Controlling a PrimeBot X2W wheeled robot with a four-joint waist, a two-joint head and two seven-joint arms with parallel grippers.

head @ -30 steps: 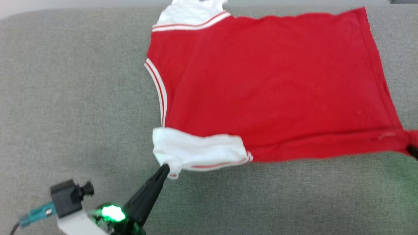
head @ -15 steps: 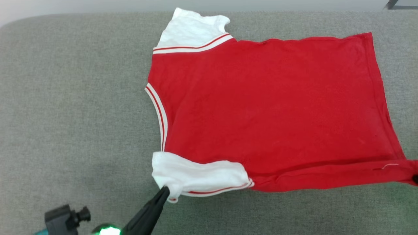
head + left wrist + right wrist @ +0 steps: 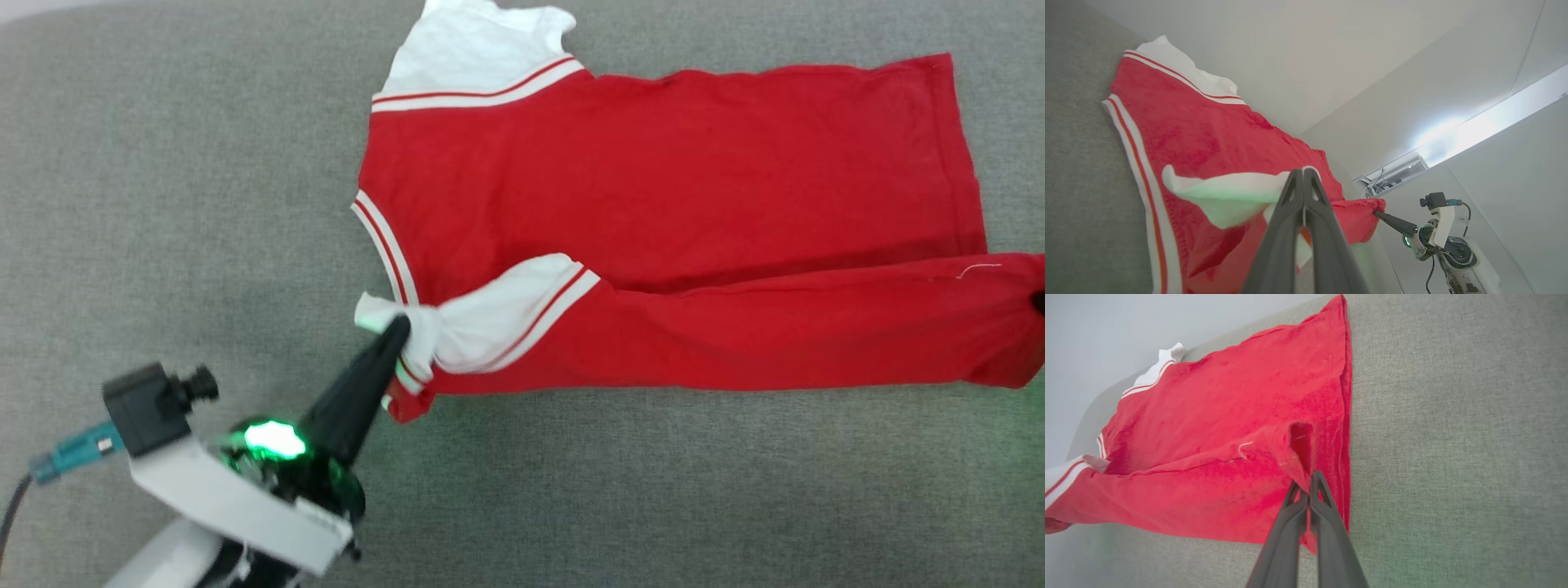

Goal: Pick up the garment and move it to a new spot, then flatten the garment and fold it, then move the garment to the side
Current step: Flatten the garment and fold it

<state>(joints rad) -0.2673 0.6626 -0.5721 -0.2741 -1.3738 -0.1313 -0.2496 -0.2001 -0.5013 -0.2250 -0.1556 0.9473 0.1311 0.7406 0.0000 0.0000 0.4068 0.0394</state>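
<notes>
The garment (image 3: 653, 188), a red jersey with white sleeves, lies plain side up on the grey padded surface (image 3: 163, 204). Its near long edge is raised and doubled over toward the far side. My left gripper (image 3: 397, 329) is shut on the near white sleeve (image 3: 490, 314). The left wrist view shows that gripper (image 3: 1303, 173) pinching the sleeve's white cloth. My right gripper (image 3: 1306, 484) is shut on the red hem corner, a dark tip at the head view's right edge (image 3: 1038, 302). The other white sleeve (image 3: 473, 49) lies flat at the far side.
The grey surface stretches bare to the left (image 3: 122, 163) and along the near side (image 3: 694, 490). A pale wall (image 3: 1331, 61) rises beyond its far edge.
Both grippers have lifted the near edge of the garment and carried it away from me, over the red body. The near sleeve is still held up above the shirt. The camera has shifted too.
</notes>
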